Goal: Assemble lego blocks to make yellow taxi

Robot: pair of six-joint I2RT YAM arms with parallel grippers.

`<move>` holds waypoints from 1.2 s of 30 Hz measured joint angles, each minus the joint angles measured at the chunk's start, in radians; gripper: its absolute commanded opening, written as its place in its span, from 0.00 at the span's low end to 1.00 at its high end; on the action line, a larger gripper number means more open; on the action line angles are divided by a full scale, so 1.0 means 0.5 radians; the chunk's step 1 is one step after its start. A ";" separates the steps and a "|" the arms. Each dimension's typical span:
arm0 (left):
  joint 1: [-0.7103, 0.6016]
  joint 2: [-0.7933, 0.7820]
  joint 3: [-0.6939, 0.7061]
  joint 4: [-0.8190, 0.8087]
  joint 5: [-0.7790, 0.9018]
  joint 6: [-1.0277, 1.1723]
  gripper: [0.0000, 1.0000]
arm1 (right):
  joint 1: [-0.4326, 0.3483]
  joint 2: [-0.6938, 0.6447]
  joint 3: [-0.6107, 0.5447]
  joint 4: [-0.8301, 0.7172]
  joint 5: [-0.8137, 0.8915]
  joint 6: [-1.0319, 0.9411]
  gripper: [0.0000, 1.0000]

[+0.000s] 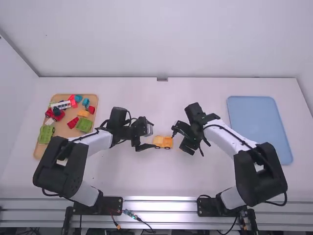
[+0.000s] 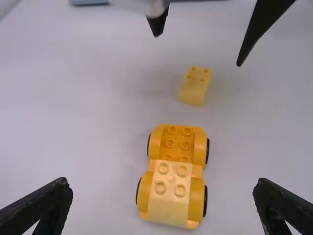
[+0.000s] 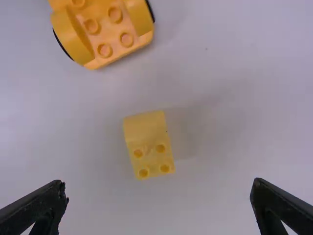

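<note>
With 12 o'clock pointing away from the camera, the high view has the yellow car (image 1: 163, 142) on the white table (image 1: 146, 176) between the two grippers. The left gripper (image 1: 150, 136) is beside it at 9 o'clock, the right gripper (image 1: 178, 142) at 3 o'clock. Well apart from the car, toward 10 o'clock, lies a wooden tray (image 1: 63, 128) of red, blue, green, white and yellow-orange toy bricks (image 1: 84, 124); a blue tray (image 1: 259, 127) sits well off toward 3 o'clock.

In the left wrist view, the left gripper (image 2: 163, 188) is spread wide and grips nothing. The car stands on its wheels, with a pale yellow block (image 2: 168, 205) seated on the end nearer this gripper; the far end shows bare studs. Beyond that end — toward the high view's 3 o'clock — a loose yellow block (image 2: 194, 88) rests on the table, near the car but apart from it.

In the right wrist view, the right gripper (image 3: 159, 186) is also released and empty, its fingers well apart. Near them lies the loose yellow block, touched by neither — four studs and a curved face showing — with the car's bare studded end close by.
</note>
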 measured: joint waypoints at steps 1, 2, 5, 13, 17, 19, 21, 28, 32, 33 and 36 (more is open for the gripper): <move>0.002 0.000 -0.024 0.047 0.015 -0.013 0.99 | 0.002 0.015 0.000 -0.004 0.007 -0.002 0.99; 0.002 0.000 -0.079 0.156 0.050 -0.055 0.99 | 0.001 0.055 0.000 -0.008 0.023 -0.024 0.99; -0.004 0.000 -0.140 0.310 0.089 -0.145 0.99 | 0.001 0.103 0.000 -0.006 0.037 -0.058 0.99; -0.003 0.000 -0.154 0.378 0.124 -0.295 0.99 | -0.001 0.194 0.003 0.058 0.053 -0.132 1.00; -0.004 0.000 -0.154 0.394 0.124 -0.316 0.99 | -0.001 0.269 0.003 0.071 0.057 -0.146 0.93; -0.003 0.000 -0.154 0.402 0.124 -0.322 0.99 | -0.001 0.291 0.003 0.085 0.058 -0.146 0.90; 0.006 0.000 -0.154 0.409 0.124 -0.328 0.99 | -0.001 0.307 0.003 0.114 0.057 -0.149 0.87; 0.082 0.000 -0.154 0.401 0.142 -0.383 0.99 | -0.001 0.315 0.003 0.169 0.056 -0.148 0.66; 0.088 0.000 -0.154 0.401 0.146 -0.405 0.99 | -0.001 0.327 0.003 0.175 0.047 -0.146 0.66; 0.088 0.000 -0.153 0.400 0.146 -0.412 0.99 | -0.001 0.333 0.003 0.175 0.041 -0.146 0.66; 0.088 0.000 -0.153 0.401 0.146 -0.420 0.99 | -0.001 0.336 0.003 0.175 0.022 -0.144 0.66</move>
